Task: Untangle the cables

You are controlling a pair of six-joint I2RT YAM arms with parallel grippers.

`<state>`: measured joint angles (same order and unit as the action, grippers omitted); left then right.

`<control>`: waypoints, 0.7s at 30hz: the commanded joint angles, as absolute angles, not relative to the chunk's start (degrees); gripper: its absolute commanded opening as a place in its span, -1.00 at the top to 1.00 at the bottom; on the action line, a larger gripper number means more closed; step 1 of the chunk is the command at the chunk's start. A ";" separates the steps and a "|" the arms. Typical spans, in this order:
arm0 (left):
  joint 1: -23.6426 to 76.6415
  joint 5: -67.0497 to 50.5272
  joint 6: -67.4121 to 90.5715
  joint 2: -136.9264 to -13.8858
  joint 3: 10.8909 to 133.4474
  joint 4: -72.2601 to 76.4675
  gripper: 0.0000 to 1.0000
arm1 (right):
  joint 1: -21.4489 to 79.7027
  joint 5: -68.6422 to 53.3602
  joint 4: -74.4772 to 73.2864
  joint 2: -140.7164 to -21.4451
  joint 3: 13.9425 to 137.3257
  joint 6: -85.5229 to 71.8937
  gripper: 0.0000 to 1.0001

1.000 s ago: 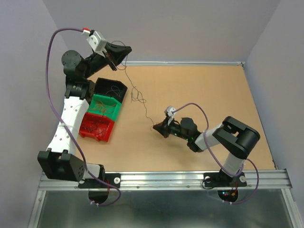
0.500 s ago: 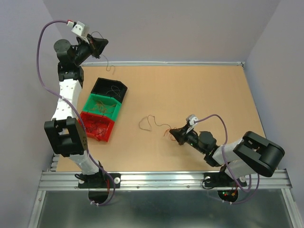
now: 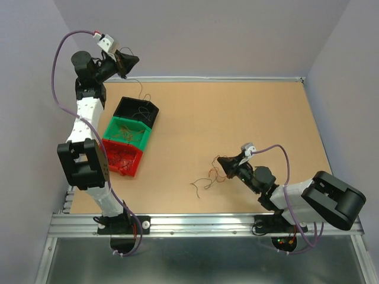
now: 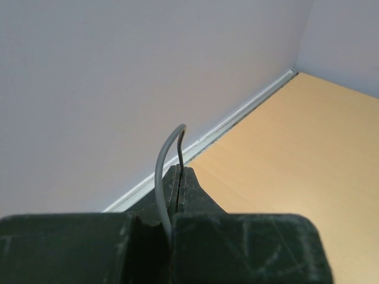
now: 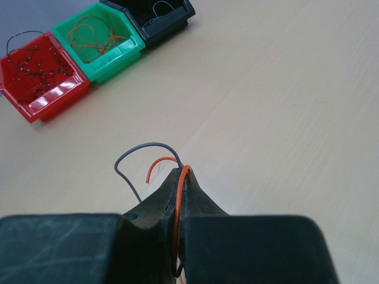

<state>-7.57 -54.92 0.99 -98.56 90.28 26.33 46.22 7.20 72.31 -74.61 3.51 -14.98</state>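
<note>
My left gripper (image 3: 127,63) is raised at the far left, above the bins, and is shut on a thin grey wire (image 4: 166,145). The wire dangles down (image 3: 141,90) towards the black bin (image 3: 151,116). My right gripper (image 3: 221,160) is low over the table, right of centre. It is shut on an orange wire (image 5: 183,177) and a grey wire (image 5: 137,151). Loose orange, brown and dark strands (image 3: 206,180) trail from it onto the table towards the near edge.
Three bins stand in a row at the left: the black bin at the back, a green bin (image 3: 141,141) with orange-brown wires, and a red bin (image 3: 131,167) with dark wires. They also show in the right wrist view: red (image 5: 56,94), green (image 5: 115,56), black (image 5: 172,25). Walls enclose the table.
The long strand between the grippers has come apart. My right gripper has moved to the right, dragging its strands. My left gripper holds its wire over the black bin.
</note>
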 commanded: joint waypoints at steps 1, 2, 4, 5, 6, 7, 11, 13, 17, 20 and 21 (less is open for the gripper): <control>-7.56 -63.44 -3.77 -98.96 88.42 28.83 1.00 | 46.58 8.53 74.18 -74.79 2.72 -14.76 0.99; -7.56 -65.20 -4.48 -99.23 88.07 28.83 1.00 | 46.58 8.26 74.18 -74.79 2.72 -14.68 0.99; -7.56 -68.97 -5.53 -100.19 87.80 28.74 1.00 | 46.58 7.30 74.18 -75.06 2.90 -14.50 0.99; -7.56 -69.86 -6.58 -101.07 87.63 28.83 1.00 | 46.67 6.60 74.09 -75.15 3.16 -14.33 0.99; -7.56 -70.13 -7.29 -101.60 87.63 28.74 1.00 | 46.67 6.16 74.18 -75.32 3.16 -14.24 0.99; -7.56 -70.05 -7.99 -102.21 87.54 28.31 1.00 | 46.67 5.89 74.09 -75.32 3.34 -14.24 0.99; -7.56 -68.82 -16.24 -103.27 87.01 23.31 1.00 | 46.58 5.10 74.09 -75.50 3.69 -14.33 0.99; -7.56 -69.08 -23.53 -103.71 86.92 17.44 1.00 | 46.58 5.36 74.09 -75.50 3.69 -14.41 0.99; -7.47 -68.29 -36.09 -106.17 87.54 6.61 1.00 | 46.67 5.36 74.09 -75.50 3.78 -14.41 0.99; -7.47 -65.75 -45.06 -108.71 88.67 0.10 1.00 | 46.67 4.22 74.09 -75.85 4.13 -14.76 0.99; -7.30 -63.92 -47.61 -109.42 89.46 -3.22 1.00 | 46.58 3.78 74.09 -75.94 4.30 -14.77 0.99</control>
